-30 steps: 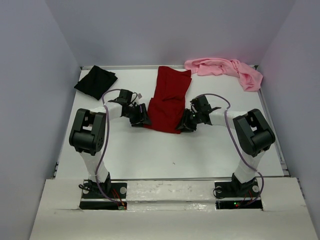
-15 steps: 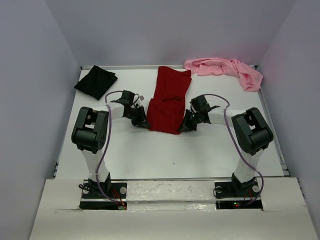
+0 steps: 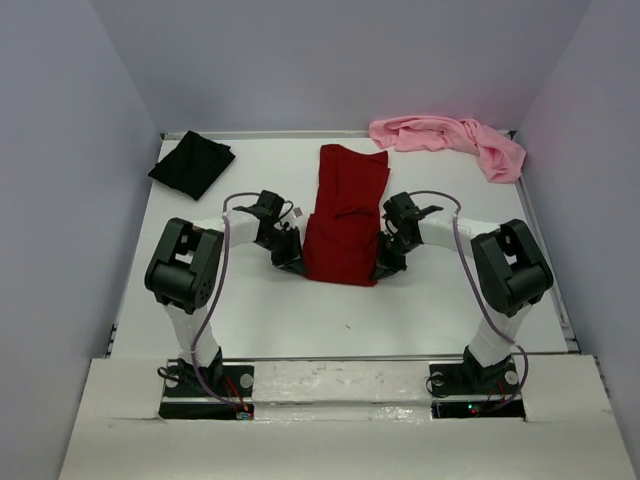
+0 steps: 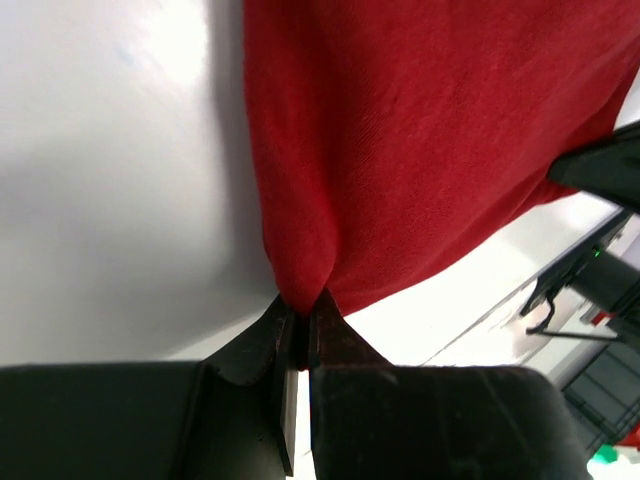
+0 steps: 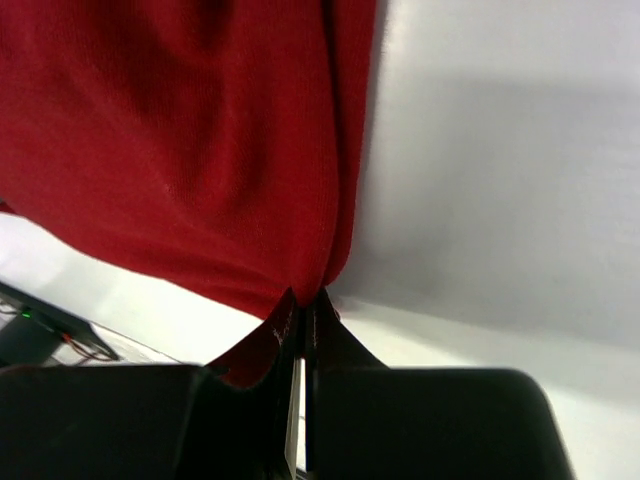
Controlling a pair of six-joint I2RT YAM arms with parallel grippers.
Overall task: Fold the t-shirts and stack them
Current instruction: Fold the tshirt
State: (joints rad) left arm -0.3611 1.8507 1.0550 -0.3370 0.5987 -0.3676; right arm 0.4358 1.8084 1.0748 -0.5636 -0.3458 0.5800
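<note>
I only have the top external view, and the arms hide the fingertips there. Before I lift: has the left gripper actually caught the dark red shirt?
Observer: Yes. The left wrist view shows the left gripper shut on a near corner of the dark red shirt.
Operator: And the right one?
Observer: The right wrist view shows the right gripper shut on the other near corner, with the cloth drawn into a narrow fold at its tips.
Operator: Is the left bite deep or shallow?
Observer: Shallow. Only the very edge of the cloth sits between the tips.
</note>
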